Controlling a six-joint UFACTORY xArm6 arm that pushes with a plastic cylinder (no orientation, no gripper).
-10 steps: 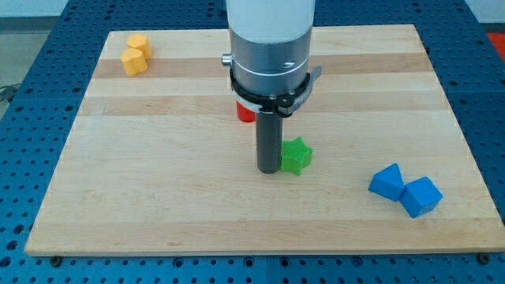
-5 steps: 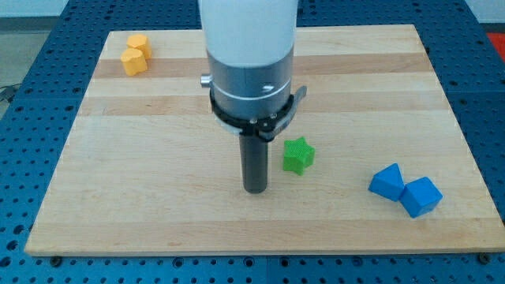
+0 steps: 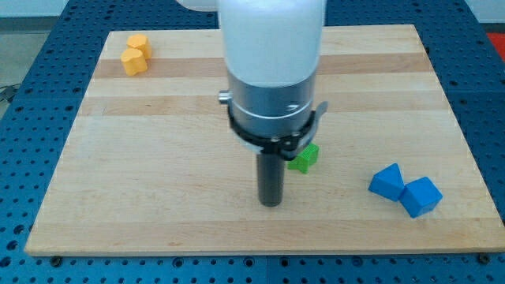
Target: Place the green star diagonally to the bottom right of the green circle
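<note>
Right now, in the camera view, my tip (image 3: pixel 271 203) rests on the wooden board (image 3: pixel 158 158) a little below the board's middle. It is a bare rod end, so it holds nothing and has no jaws to open or close. The green star (image 3: pixel 304 158) lies just up and to the view's right of my tip, close but not touching as far as I can tell; the arm's grey collar covers its upper left part.

That is the relation the next push depends on: the star sits toward the view's top right of the rod, so I judge any shove from here would send it up or rightward. I cannot see a green circle anywhere; if one is on the board, the arm's body hides it, so I cannot judge how far the star is from its goal.

Two yellow blocks (image 3: pixel 135 54) sit touching at the view's top left, and two blue blocks (image 3: pixel 405 190) touching at the lower right. No containers are on the board.
</note>
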